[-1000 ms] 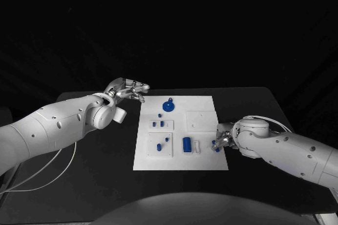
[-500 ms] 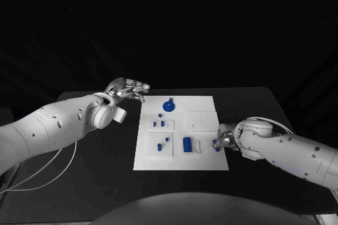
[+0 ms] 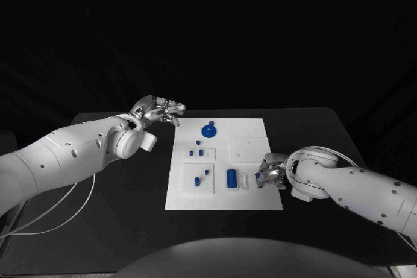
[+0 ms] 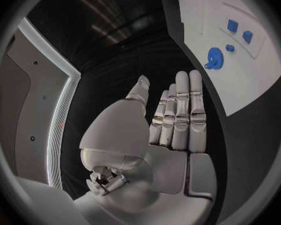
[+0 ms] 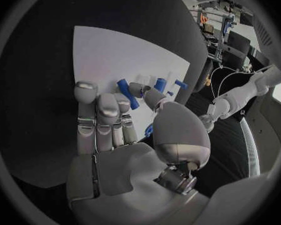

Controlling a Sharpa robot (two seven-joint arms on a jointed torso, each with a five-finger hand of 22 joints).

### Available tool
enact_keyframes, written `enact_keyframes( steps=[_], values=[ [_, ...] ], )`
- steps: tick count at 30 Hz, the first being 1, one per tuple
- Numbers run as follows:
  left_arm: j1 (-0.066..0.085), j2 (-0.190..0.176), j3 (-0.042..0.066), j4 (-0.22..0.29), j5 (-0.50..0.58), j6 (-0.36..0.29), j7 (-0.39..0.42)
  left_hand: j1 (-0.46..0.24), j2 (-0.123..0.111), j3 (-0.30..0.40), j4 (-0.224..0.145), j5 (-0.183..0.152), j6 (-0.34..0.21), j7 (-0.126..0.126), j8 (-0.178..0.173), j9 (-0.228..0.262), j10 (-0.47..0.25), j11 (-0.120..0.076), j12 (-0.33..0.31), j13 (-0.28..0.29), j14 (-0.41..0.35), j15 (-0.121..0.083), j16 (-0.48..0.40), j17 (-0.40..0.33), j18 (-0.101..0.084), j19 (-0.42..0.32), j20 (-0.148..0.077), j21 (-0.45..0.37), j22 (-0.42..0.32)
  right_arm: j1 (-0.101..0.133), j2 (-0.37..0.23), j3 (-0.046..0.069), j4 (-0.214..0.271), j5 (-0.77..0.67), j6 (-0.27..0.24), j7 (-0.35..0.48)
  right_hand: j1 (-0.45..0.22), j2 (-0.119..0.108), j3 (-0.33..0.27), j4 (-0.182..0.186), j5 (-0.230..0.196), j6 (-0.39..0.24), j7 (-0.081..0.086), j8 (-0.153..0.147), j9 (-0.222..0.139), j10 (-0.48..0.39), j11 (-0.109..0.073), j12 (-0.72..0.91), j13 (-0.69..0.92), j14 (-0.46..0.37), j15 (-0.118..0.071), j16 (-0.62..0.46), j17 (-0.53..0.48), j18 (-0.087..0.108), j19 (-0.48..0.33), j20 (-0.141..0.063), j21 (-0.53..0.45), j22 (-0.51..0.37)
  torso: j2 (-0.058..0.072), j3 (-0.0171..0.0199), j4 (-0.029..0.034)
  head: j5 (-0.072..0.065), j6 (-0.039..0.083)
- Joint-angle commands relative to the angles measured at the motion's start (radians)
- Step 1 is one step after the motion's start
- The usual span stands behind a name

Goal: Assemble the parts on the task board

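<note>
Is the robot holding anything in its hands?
The right hand seems to pinch a small blue part near its thumb; where exactly is hidden. The left hand holds nothing.

You're looking at glossy white arm shells dotted with small dark screws, each ending in a segmented silver robot hand point(image 3: 159, 111); a thin white cable point(image 3: 61, 213) is trailing beneath the left arm.

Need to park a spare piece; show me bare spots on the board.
Free: the white task board corner right of the round blue gear part, and its near strip. Crowded: the right edge, where the right hand pinches a small blue part.
</note>
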Motion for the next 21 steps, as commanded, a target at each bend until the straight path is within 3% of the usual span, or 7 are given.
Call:
enact_keyframes(
  steps=[1,6,13,21],
  values=[
    [0.0,0.001,0.001,0.003,-0.001,0.01,0.007,-0.004,0.01,-0.001,-0.004,-0.004,-0.003,0.001,0.005,0.001,-0.006,0.003,0.002,0.001,-0.003,0.002,0.005,-0.001,0.004,-0.001,0.004,0.0,0.001,-0.002,0.004,0.006,0.014,0.075,-0.028,0.007,-0.005,-0.01,-0.01,-0.001,-0.004,0.015,-0.002,0.013,0.023,0.008,-0.005,0.006,-0.001,0.002,-0.003,-0.005,-0.002,0.012,0.047,0.002,-0.001,0.079,0.0,0.0001,0.0007,0.001,0.001],
    [0.0,-0.001,0.001,0.005,-0.001,0.011,0.006,-0.004,0.01,-0.001,-0.004,-0.004,-0.003,0.001,0.005,0.001,-0.006,0.003,0.002,0.001,-0.003,0.002,0.005,-0.001,0.004,-0.001,0.004,0.0,0.001,-0.002,0.011,0.015,0.023,0.102,-0.03,0.004,0.0,-0.002,-0.049,-0.002,0.014,0.018,-0.004,0.013,0.021,0.009,-0.006,0.008,-0.002,0.002,-0.003,-0.007,-0.003,0.01,0.049,0.002,-0.008,0.078,0.001,0.0,0.0007,0.003,0.0],
    [0.0,0.0,0.001,0.006,-0.001,0.012,0.005,-0.004,0.01,-0.001,-0.004,-0.004,-0.003,0.001,0.005,0.001,-0.007,0.003,0.002,0.001,-0.003,0.002,0.005,-0.001,0.004,-0.001,0.005,0.0,0.002,-0.002,0.021,0.018,0.01,0.105,-0.005,-0.009,0.0,-0.002,-0.061,0.0,0.002,0.02,-0.006,0.013,0.02,0.009,-0.006,0.008,-0.003,0.002,-0.002,-0.006,-0.002,0.009,0.049,0.002,-0.008,0.078,0.0,-0.0011,0.0007,0.002,0.0],
    [0.0,0.001,0.001,0.006,-0.001,0.013,0.004,-0.004,0.01,-0.001,-0.004,-0.004,-0.003,0.001,0.005,0.001,-0.007,0.003,0.002,0.001,-0.003,0.002,0.005,-0.001,0.004,-0.001,0.005,0.0,0.002,-0.002,0.043,0.013,-0.015,0.085,0.046,-0.039,-0.004,0.007,-0.103,0.008,-0.067,0.021,-0.01,0.012,0.018,0.007,-0.006,0.003,-0.006,0.003,0.0,-0.005,-0.002,0.007,0.049,0.005,-0.016,0.075,0.0,-0.0007,0.0014,0.003,0.0]
  ],
)
